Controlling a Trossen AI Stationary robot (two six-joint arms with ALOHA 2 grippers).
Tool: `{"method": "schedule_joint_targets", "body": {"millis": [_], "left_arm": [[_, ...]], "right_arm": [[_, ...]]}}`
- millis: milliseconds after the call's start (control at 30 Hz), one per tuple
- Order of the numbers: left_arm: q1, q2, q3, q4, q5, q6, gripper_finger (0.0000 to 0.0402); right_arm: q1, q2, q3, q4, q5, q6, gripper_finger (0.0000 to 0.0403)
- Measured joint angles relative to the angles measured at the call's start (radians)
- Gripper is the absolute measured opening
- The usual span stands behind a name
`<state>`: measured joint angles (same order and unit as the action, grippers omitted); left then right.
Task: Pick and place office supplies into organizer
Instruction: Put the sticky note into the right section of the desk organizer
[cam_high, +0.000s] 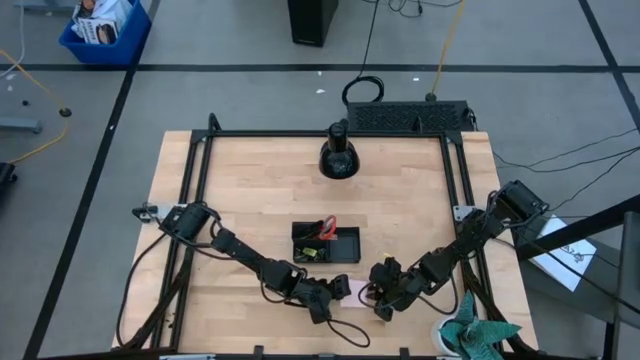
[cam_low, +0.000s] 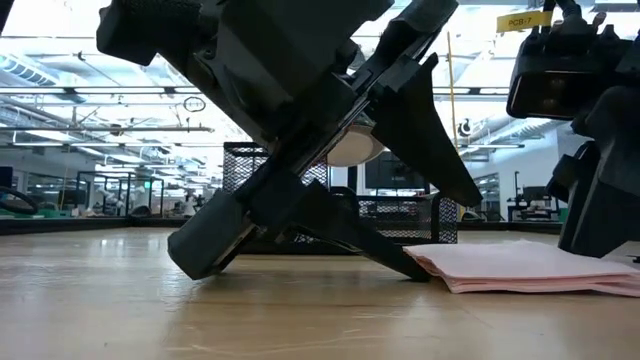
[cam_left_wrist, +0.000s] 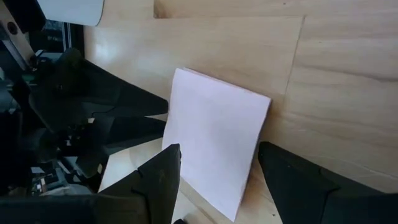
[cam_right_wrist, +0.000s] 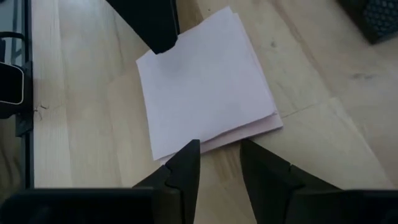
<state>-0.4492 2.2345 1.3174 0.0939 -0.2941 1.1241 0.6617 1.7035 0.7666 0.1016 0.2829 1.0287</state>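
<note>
The left gripper (cam_left_wrist: 214, 180) has its jaws spread wide, one on each side of the flat pink sticky-note pad (cam_left_wrist: 214, 134). The right gripper (cam_right_wrist: 219, 163) has its jaws a little apart at the pad's edge, gripping nothing. The pad lies flat on the light wooden plank desk (cam_high: 250, 195), between the two grippers. Just past them sits the small black organizer tray (cam_high: 326, 243) with red-handled scissors (cam_high: 322, 228) inside. Farther back stands a round black dome (cam_high: 339, 158). A teal-green potted plant stands at the desk's near corner beside the right arm. Grey floor with black lines surrounds the desk.
</note>
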Motion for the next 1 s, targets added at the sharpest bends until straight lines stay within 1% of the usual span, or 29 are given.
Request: {"method": "schedule_joint_targets", "body": {"millis": [267, 500, 667, 733, 800, 867, 1000], "left_arm": [[0.004, 0.004, 0.013, 0.011, 0.011, -0.009, 0.0227], [0.01, 0.005, 0.013, 0.038, 0.028, -0.028, 0.0227], [0.019, 0.009, 0.013, 0.088, 0.055, -0.08, 0.0224], [0.02, 0.01, 0.013, 0.096, 0.057, -0.103, 0.0208], [0.019, 0.01, 0.013, 0.095, 0.06, -0.104, 0.0179], [0.015, 0.01, 0.013, 0.091, 0.063, -0.101, 0.014], [0.002, 0.01, 0.013, 0.087, 0.062, -0.097, 0.0046]], "right_arm": [[-0.003, 0.0, 0.0, 0.009, 0.0, -0.013, 0.0094], [-0.004, 0.0, 0.0, 0.055, 0.001, -0.047, 0.0093], [-0.008, 0.0, 0.0, 0.051, 0.001, -0.051, 0.0093], [-0.008, 0.0, 0.0, 0.052, 0.001, -0.054, 0.0093], [-0.008, 0.0, 0.0, 0.051, 0.002, -0.054, 0.0093], [-0.008, 0.0, 0.0, 0.05, 0.002, -0.054, 0.0093], [-0.008, 0.0, 0.0, 0.045, 0.002, -0.054, 0.0093]]}}
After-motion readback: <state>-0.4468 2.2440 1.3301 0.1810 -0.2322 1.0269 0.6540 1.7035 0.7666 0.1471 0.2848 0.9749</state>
